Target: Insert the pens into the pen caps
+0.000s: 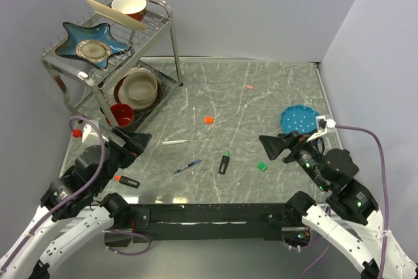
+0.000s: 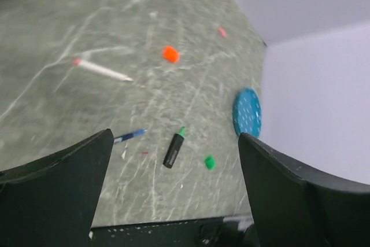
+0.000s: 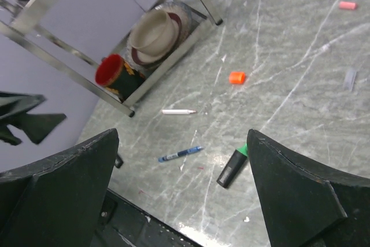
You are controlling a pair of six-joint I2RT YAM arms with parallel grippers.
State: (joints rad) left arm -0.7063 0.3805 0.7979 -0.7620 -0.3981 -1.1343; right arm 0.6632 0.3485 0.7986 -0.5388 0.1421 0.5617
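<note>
The left gripper and the right gripper were pictured over the near part of the table, each spread wide and with nothing held. Closest to the near edge, on the left side, an orange-tipped black highlighter was seen. A blue ballpoint, a green-tipped black highlighter and a green cap were laid out mid-table. A white stick pen was seen behind them, an orange cap and a clear cap farther on and a pink cap farthest. No pen was yet capped. It was judged that the tiny caps could be knocked over or skidded away on the smooth surface by the broad fingers, and that the thin pens could be rolled out of a grasp. Four pens and four caps were counted, so no pen need be left uncapped.
</note>
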